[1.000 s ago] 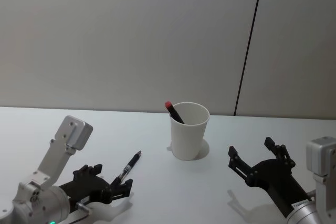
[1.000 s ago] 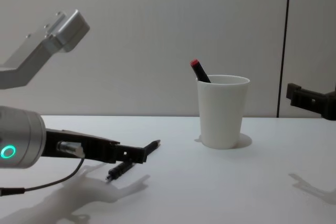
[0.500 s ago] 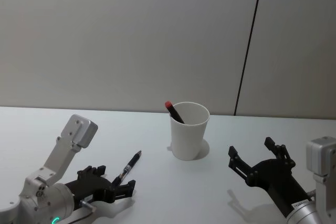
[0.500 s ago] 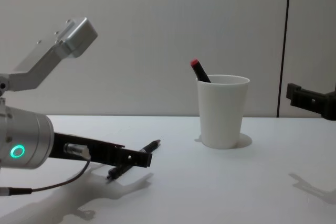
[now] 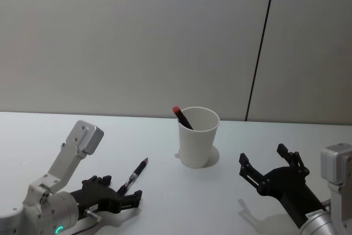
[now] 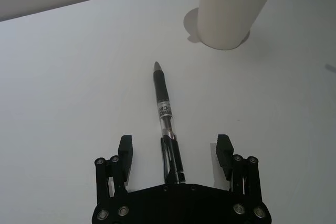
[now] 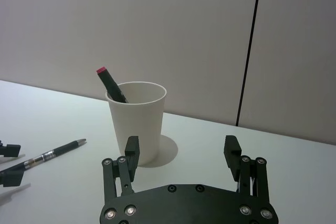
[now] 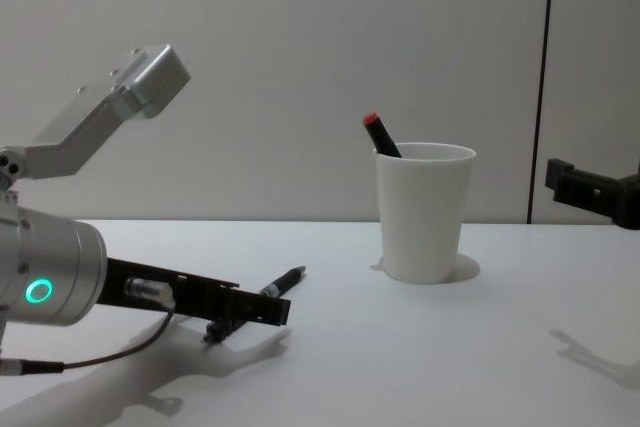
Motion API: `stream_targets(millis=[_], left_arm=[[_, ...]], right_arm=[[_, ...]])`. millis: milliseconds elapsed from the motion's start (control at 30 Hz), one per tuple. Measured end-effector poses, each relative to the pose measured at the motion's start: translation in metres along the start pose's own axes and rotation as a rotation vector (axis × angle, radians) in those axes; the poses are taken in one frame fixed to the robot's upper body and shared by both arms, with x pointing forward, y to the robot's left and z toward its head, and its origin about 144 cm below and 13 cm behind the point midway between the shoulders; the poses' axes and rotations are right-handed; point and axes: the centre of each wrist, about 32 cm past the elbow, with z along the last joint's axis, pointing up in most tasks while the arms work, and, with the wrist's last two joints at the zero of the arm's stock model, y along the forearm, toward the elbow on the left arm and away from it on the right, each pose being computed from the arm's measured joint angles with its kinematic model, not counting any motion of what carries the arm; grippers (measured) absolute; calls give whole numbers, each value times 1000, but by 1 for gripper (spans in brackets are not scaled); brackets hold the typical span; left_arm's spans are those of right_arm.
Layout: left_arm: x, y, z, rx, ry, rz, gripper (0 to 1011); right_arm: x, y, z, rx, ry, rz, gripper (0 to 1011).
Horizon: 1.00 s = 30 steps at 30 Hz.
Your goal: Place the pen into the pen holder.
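- On the desk (image 5: 181, 205), near left of the white paper cup (image 5: 198, 141): pen (image 5: 136, 173), lying flat, point aimed toward the cup, well apart from it; position unchanged over the last second.
- Left claw (image 5: 124, 188): lowered and pushed slightly forward over the last second, now close above the desk at the pen's rear end. Fingers spread wide, one on each side of the barrel in the left wrist view (image 6: 175, 144), with no contact on the pen (image 6: 164, 114).
- Meaning for the task, as a judgement: approach to the pick nearly complete and well lined up, squeeze not yet made, pen not yet lifted, placing still entirely ahead.
- Right claw (image 5: 264, 157): same place as a second ago, idle above the desk right of the cup, fingers spread and holding nothing.
- Cup: upright, unmoved, already holding a red-capped marker (image 5: 177, 110) leaning on the rim.
- Hidden or unclear: pen's rear tip tucked under the left claw's body; gap between the left claw and the desk not readable; marker's lower part and the cup's floor out of sight; right claw cut off at the chest view's edge.
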Motion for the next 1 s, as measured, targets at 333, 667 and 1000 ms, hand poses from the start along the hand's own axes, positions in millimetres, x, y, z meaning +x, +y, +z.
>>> stream_targets(millis=[333, 667, 1000], left_arm=[[1, -2, 0, 10, 0, -2, 1000], [1, -3, 1, 14, -1, -2, 935], [1, -3, 1, 16, -1, -2, 617]], right_arm=[[0, 0, 0, 0, 0, 0, 1001], [0, 0, 0, 0, 0, 0, 1001], [0, 0, 0, 0, 0, 0, 1001]])
